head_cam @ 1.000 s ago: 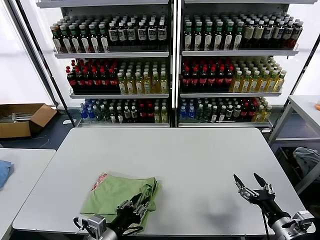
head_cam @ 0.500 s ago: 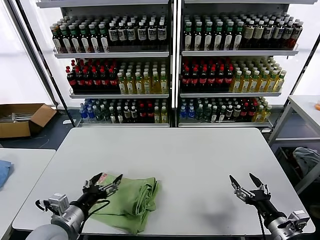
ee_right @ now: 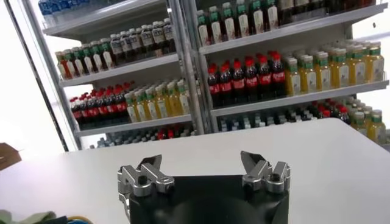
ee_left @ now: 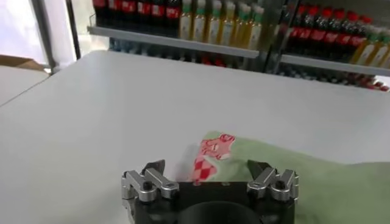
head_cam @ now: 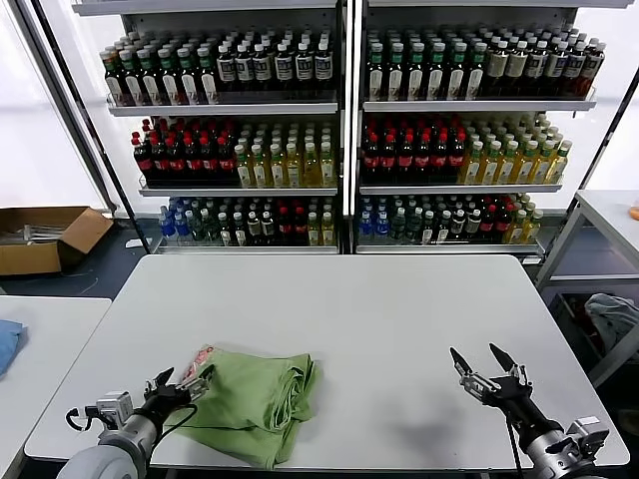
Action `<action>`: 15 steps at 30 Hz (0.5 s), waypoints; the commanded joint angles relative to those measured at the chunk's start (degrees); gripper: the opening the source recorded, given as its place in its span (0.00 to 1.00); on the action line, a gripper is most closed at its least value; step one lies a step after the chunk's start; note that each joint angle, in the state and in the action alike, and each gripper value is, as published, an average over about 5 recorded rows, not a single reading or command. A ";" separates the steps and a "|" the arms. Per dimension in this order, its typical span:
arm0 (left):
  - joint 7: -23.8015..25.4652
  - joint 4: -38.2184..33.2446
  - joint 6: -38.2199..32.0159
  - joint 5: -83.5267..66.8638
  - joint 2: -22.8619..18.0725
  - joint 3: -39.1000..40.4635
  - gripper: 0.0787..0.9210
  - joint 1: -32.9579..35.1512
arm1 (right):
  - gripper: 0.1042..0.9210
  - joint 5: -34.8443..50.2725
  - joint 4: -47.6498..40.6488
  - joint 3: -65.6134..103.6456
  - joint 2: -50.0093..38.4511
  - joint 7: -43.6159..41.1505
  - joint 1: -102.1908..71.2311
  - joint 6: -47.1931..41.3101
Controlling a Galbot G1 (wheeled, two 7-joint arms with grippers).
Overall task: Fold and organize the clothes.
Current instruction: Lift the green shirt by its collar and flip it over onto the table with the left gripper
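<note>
A light green shirt (head_cam: 255,401) lies folded on the white table (head_cam: 379,319) near its front left. A corner with red-and-white print (head_cam: 201,357) shows at its far left end. My left gripper (head_cam: 181,385) is open and empty at the shirt's left edge, low over the table. In the left wrist view the shirt (ee_left: 329,182) and its print (ee_left: 210,157) lie just beyond the open gripper (ee_left: 207,169). My right gripper (head_cam: 484,369) is open and empty over the front right of the table, far from the shirt; it also shows in the right wrist view (ee_right: 202,163).
Shelves of bottles (head_cam: 339,130) stand behind the table. A second table (head_cam: 40,339) with a blue cloth (head_cam: 6,341) is on the left. A cardboard box (head_cam: 45,238) sits on the floor at the far left. Another table (head_cam: 609,220) stands at the right.
My left gripper has pulled off the shirt's front and moved left to its left edge. My right gripper has drifted a little left and forward. The shirt stays folded in place.
</note>
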 commanded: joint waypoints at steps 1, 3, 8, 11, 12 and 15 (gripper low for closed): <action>-0.67 3.12 -0.15 2.05 -2.82 0.58 0.86 0.73 | 0.88 0.06 0.07 0.10 0.19 -0.06 -0.01 0.10; -0.54 2.15 -0.18 2.05 -3.30 1.20 0.82 1.48 | 0.88 0.06 0.14 0.10 0.25 -0.07 0.00 0.11; 0.29 0.90 -0.14 2.43 -4.51 2.51 0.64 2.53 | 0.88 0.08 0.40 0.14 0.26 -0.06 0.09 0.12; 0.59 0.88 -0.20 2.53 -5.20 2.79 0.54 2.75 | 0.88 0.12 0.45 0.41 0.23 -0.11 -0.01 0.15; 0.56 0.87 -0.32 2.52 -5.40 2.80 0.51 2.79 | 0.88 0.14 0.42 0.54 0.21 -0.14 -0.05 0.19; 0.15 0.78 -1.08 2.59 -5.82 2.71 0.41 2.83 | 0.88 0.24 0.30 0.85 0.15 -0.20 -0.14 0.30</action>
